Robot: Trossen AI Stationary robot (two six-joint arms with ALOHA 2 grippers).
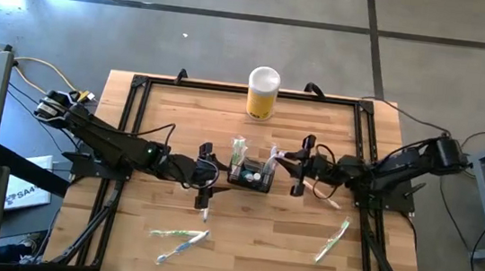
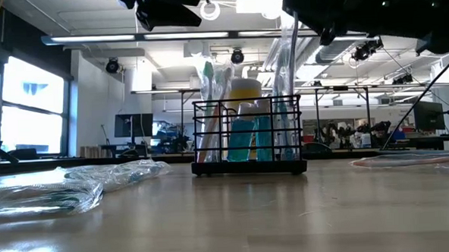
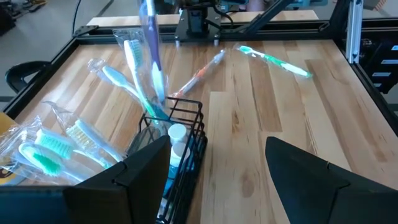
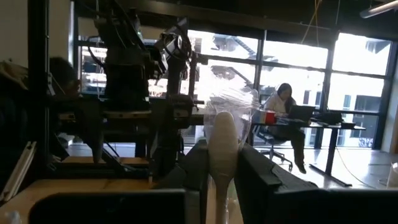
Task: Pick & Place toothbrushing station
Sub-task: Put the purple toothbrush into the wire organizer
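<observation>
Right gripper (image 1: 287,158): mine, raised just right of the caddy, fingers pinched nearly closed on a wrapped toothbrush (image 4: 222,149); the white handle sits between the two pads in my wrist view.
Left gripper (image 1: 207,183): mine too, just left of the caddy, fingers spread wide, holding nothing.
Caddy (image 1: 251,173): black wire-mesh box near the table's middle, between my two grippers, upright on the wood.
Caddy contents: wrapped toothbrushes (image 3: 134,74) leaning out of it, a small tube with a white cap (image 3: 176,132), blue-green items in the low view; no label readable.
Yellow cylinder (image 1: 262,93): white lid, at the far edge behind the caddy, well apart; no writing legible.
Loose brushes: two wrapped ones (image 1: 180,235) at the near left, one green-and-white (image 1: 333,240) at the near right.
Table (image 1: 276,247): light wood planks, black frame.
Room: a person (image 4: 285,99) seated at a desk by the windows, a red cup (image 4: 269,117) beside them.
</observation>
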